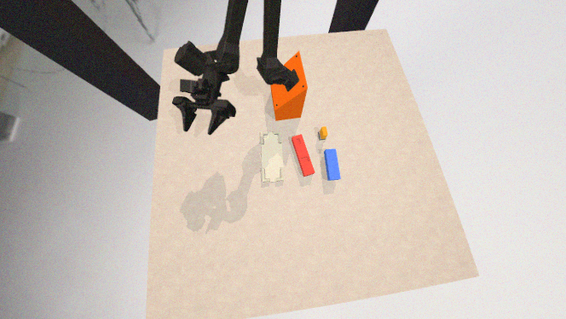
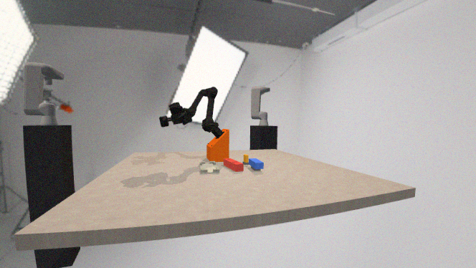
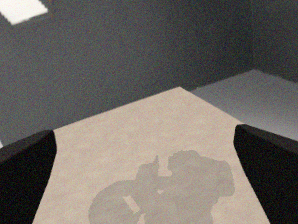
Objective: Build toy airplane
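Gripper [image 1: 199,130] [image 2: 163,121] [image 3: 145,137], black, released, with fingers spread and nothing between them, raised above the table [image 1: 341,239] [image 2: 229,201] [image 3: 125,120]. Landmark: the pale jig [image 1: 272,158] [image 2: 209,168], lying on the table. In the top view, the red fuselage [image 1: 303,155] [image 2: 233,165] lies just beside the jig on its right, slightly slanted and outside the cradle. The blue block [image 1: 332,165] [image 2: 256,163] lies farther right of the jig, beyond the fuselage. The small orange-yellow piece [image 1: 323,133] [image 2: 246,158] is also right of the jig, near its upper end.
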Tool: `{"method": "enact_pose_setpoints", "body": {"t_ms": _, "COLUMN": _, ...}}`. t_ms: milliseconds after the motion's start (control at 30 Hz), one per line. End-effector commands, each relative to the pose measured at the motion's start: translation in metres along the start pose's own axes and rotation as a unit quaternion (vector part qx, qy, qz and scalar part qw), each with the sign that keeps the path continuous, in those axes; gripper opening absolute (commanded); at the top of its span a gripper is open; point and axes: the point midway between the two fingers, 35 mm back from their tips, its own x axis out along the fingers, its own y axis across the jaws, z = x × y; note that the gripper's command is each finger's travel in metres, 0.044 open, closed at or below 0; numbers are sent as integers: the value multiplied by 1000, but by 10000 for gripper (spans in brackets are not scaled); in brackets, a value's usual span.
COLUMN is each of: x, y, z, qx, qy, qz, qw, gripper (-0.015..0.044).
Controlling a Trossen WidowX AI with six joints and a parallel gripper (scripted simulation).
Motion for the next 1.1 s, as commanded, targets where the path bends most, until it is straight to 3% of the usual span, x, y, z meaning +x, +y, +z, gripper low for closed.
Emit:
{"method": "enact_pose_setpoints", "body": {"t_ms": 0, "x": 0, "y": 0, "z": 0, "qx": 0, "qy": 0, "qz": 0, "qw": 1000, "gripper": 426}}
{"method": "enact_pose_setpoints", "body": {"t_ms": 133, "x": 23, "y": 8, "z": -22, "qx": 93, "qy": 49, "qz": 18, "qw": 994, "gripper": 440}}
{"method": "enact_pose_setpoints", "body": {"t_ms": 333, "x": 67, "y": 65, "z": -80, "qx": 248, "qy": 215, "qz": 73, "qw": 942, "gripper": 440}}
{"method": "enact_pose_setpoints", "body": {"t_ms": 567, "x": 81, "y": 157, "z": -115, "qx": 272, "qy": 378, "qz": 136, "qw": 875, "gripper": 440}}
{"method": "enact_pose_setpoints", "body": {"t_ms": 700, "x": 69, "y": 205, "z": -138, "qx": 236, "qy": 486, "qz": 151, "qw": 828, "gripper": 440}}
{"method": "enact_pose_setpoints", "body": {"t_ms": 867, "x": 33, "y": 263, "z": -165, "qx": 105, "qy": 621, "qz": 153, "qw": 762, "gripper": 440}}
{"method": "enact_pose_setpoints", "body": {"t_ms": 1067, "x": -9, "y": 302, "z": -174, "qx": -125, "qy": 678, "qz": 123, "qw": 713, "gripper": 440}}
